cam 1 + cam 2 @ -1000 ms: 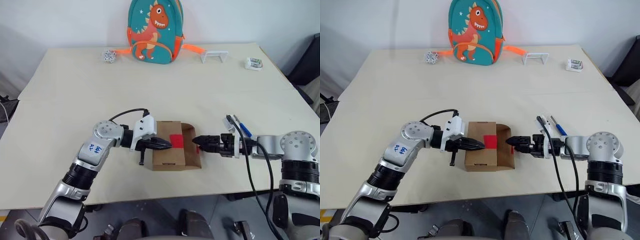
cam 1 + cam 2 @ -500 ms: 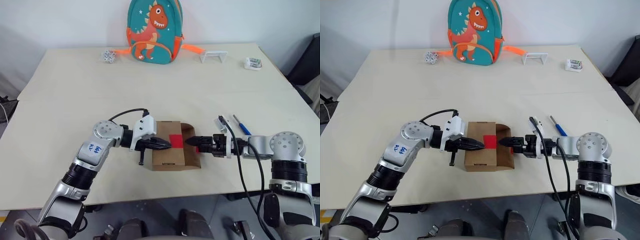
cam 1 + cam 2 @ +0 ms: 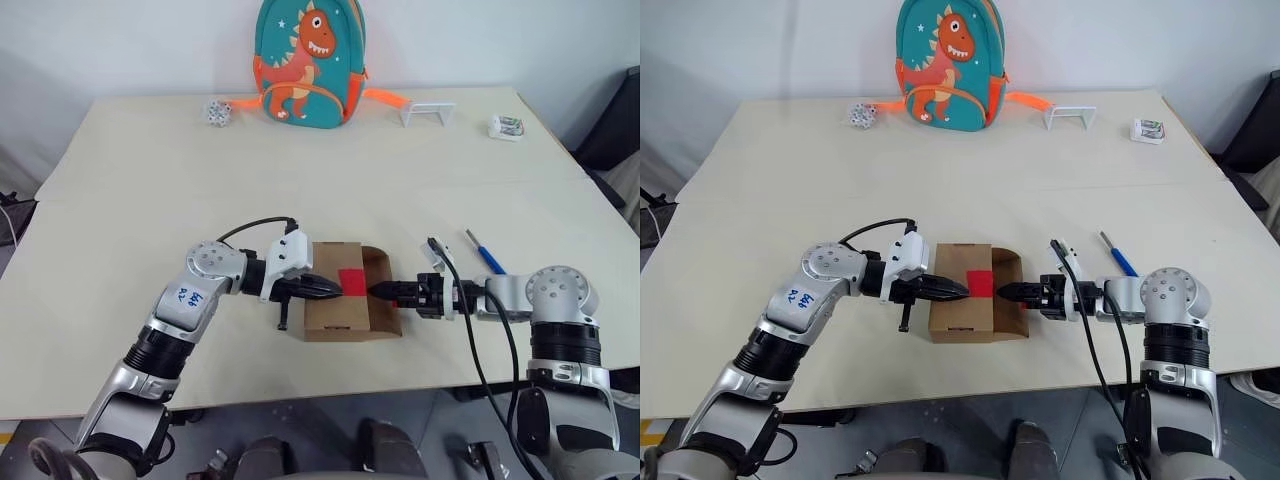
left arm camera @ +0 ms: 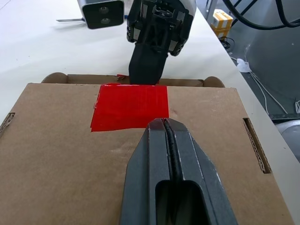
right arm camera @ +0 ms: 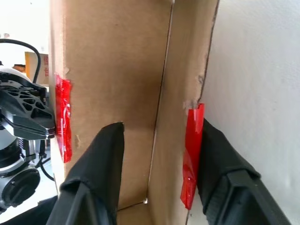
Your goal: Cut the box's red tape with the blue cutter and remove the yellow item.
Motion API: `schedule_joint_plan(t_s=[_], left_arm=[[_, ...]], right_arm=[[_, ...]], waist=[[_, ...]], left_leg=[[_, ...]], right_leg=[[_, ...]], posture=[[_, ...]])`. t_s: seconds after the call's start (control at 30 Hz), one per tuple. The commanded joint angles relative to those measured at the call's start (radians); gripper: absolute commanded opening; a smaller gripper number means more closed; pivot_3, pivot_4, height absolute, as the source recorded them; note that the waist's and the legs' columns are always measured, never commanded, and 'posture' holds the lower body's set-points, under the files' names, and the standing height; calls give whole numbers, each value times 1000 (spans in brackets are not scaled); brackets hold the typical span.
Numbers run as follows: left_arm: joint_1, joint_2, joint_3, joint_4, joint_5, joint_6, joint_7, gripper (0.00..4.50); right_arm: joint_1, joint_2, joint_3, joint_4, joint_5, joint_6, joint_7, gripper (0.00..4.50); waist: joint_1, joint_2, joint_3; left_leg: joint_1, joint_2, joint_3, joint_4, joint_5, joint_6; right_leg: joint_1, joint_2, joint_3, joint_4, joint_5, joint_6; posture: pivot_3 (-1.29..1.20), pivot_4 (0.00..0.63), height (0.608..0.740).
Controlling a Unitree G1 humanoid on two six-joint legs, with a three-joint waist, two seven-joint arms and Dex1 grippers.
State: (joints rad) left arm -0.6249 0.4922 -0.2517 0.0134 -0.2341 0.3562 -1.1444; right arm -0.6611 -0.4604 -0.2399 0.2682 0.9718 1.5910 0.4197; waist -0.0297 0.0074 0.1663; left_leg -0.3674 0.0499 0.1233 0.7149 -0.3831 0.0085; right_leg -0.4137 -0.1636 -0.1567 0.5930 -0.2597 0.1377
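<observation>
1. The box (image 3: 338, 290) lies on the pale bench (image 3: 300, 180) near its front edge, between the two arms, with one flap (image 3: 385, 300) standing open toward the robot's right.
2. The red tape (image 3: 351, 282) sits on the box's top face at its right edge; in the right wrist view a second strip of red tape (image 5: 192, 154) clings to the edge of the opened flap, so the tape is already parted.
3. The left claw (image 3: 325, 290) is shut with nothing between its fingers, and its tip rests on the box top just beside the red patch (the left wrist view shows the two fingers pressed together over the cardboard).
4. The right claw (image 3: 383, 290) reaches in from the right at the open flap; its two fingers (image 5: 101, 164) stand apart with the flap's edge between them, one inside the fold and one outside, and whether they pinch it I cannot tell.
5. The blue cutter (image 3: 484, 250) lies on the bench to the right of the box, behind the right arm and apart from both claws.
6. At the far edge stand a teal dinosaur backpack (image 3: 310, 62), a small white frame (image 3: 428, 111), a small white object (image 3: 507, 127) and a little speckled cluster (image 3: 216, 111).
</observation>
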Motion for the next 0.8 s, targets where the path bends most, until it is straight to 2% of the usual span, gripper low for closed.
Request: schedule_joint_plan(t_s=[0.03, 0.1, 0.13, 0.37, 0.57, 0.8], left_arm=[[-1, 11, 1, -10, 5, 3, 4, 0], [1, 11, 2, -10, 4, 2, 5, 0], [2, 11, 2, -11, 5, 2, 5, 0], [17, -4, 4, -4, 12, -21, 32, 0], [25, -43, 7, 29, 29, -55, 106, 0], [21, -113, -5, 87, 40, -91, 176, 0]], right_arm=[[12, -7, 90, -19, -36, 23, 12, 917], [0, -17, 104, -23, -51, 23, 14, 236], [-9, -23, 107, -25, -57, 23, 12, 42], [-92, -121, 146, -53, -24, 23, -2, 42], [-168, -235, 183, -67, 74, 23, -48, 42], [-252, -340, 226, -92, 209, 23, -142, 42]], waist=[[0, 0, 0], [0, -1, -1], [0, -1, -1], [5, 0, 0], [29, 1, 0], [30, 1, 0]], left_leg=[[0, 0, 0, 0, 0, 0], [0, 0, 0, 0, 0, 0], [0, 0, -1, 0, 0, 0], [-1, 0, 0, 1, 0, 0], [-3, 0, -1, 0, 0, 0], [-4, -1, -1, 0, 0, 0]], right_leg=[[0, 0, 0, 0, 0, 0], [0, 0, 0, 0, 0, 0], [0, 0, 0, 0, 0, 0], [0, 0, 0, -1, 0, 0], [-1, 0, -1, -2, 0, 0], [-1, 0, -2, -3, 0, 0]], posture=[[0, 150, 740], [0, 150, 740], [0, 150, 740], [0, 150, 740], [0, 150, 740], [0, 150, 740]])
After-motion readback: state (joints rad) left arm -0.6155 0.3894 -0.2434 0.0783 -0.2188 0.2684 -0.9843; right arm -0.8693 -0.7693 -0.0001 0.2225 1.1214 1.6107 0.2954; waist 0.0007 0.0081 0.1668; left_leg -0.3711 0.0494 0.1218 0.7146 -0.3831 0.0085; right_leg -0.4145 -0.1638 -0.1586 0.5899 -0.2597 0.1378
